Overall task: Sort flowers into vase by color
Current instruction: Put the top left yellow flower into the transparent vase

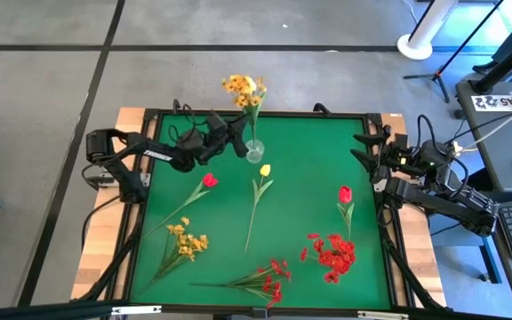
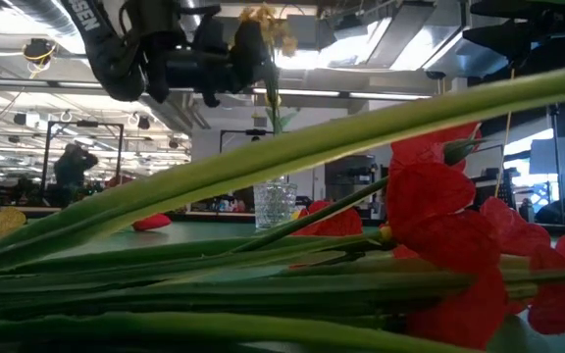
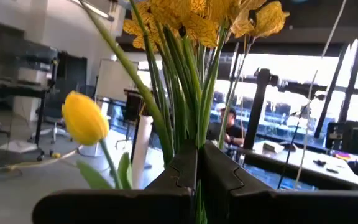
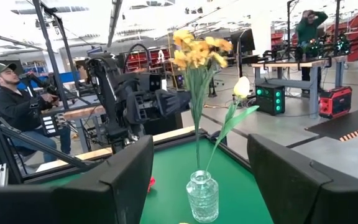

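Observation:
A glass vase (image 1: 254,152) stands at the far middle of the green mat and also shows in the right wrist view (image 4: 202,196). It holds a yellow spray (image 1: 244,87) and a pale yellow tulip (image 4: 242,87), both upright. My left gripper (image 1: 239,134) is shut on the spray's stems above the vase. My right gripper (image 1: 361,149) is open and empty at the mat's right edge, facing the vase. A red tulip (image 1: 209,180), a yellow tulip (image 1: 264,170), another red tulip (image 1: 345,194), a yellow spray (image 1: 188,240) and two red sprays (image 1: 331,253) (image 1: 272,281) lie flat on the mat. My left gripper pinches the bundled green stems (image 3: 197,134) of the yellow spray between its two fingers, below the blooms and above the vase neck. The fingers come in level from the table's left and lie across the stems. The spray stands upright, its lower stems in the vase (image 4: 199,174).
A black frame (image 1: 149,114) rims the mat. Cables and clamps sit at the far corners. People show in the room beyond (image 4: 11,99). In the low view the red spray's stems (image 2: 263,265) fill the foreground.

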{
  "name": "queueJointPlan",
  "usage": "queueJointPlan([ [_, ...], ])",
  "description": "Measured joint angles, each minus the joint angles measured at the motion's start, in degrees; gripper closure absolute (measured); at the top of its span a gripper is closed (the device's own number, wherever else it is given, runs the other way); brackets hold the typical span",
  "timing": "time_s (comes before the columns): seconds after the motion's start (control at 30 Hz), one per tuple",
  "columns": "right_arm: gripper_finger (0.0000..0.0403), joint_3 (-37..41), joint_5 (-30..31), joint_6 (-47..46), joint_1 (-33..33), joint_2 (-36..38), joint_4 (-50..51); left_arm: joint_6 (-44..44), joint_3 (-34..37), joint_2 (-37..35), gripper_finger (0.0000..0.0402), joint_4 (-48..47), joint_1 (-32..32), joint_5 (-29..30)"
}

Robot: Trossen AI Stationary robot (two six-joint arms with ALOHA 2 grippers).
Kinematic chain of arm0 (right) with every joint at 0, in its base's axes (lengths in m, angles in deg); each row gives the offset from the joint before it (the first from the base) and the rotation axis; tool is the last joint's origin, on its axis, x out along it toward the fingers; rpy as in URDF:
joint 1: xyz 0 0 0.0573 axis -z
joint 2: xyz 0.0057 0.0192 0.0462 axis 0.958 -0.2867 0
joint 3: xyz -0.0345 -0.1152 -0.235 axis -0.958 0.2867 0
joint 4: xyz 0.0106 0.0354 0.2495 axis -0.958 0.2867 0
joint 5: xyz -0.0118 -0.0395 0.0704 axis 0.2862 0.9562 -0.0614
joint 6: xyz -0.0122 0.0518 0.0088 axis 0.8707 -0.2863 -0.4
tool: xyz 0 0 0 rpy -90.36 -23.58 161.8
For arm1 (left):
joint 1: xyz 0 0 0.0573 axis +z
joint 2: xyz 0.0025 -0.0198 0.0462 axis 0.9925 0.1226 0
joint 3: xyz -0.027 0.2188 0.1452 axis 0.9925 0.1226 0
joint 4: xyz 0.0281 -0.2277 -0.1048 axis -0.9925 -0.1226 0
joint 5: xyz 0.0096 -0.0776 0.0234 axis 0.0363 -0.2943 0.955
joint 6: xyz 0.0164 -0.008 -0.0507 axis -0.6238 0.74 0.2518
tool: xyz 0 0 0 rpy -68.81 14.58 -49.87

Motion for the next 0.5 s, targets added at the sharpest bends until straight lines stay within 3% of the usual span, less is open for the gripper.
queueJointPlan([
  [0.27, 0.0144, 0.00, 1.15, 0.07, 0.01, -0.01, 0.80, 0.23, 0.02, 0.28, 0.0401, -3.13, 0.98, -0.98],
  [0.5, 0.0144, 0.00, 1.64, 1.05, -0.01, -0.02, 2.10, 1.92, -0.59, 5.71, 0.0401, -1.18, 0.88, -1.96],
])
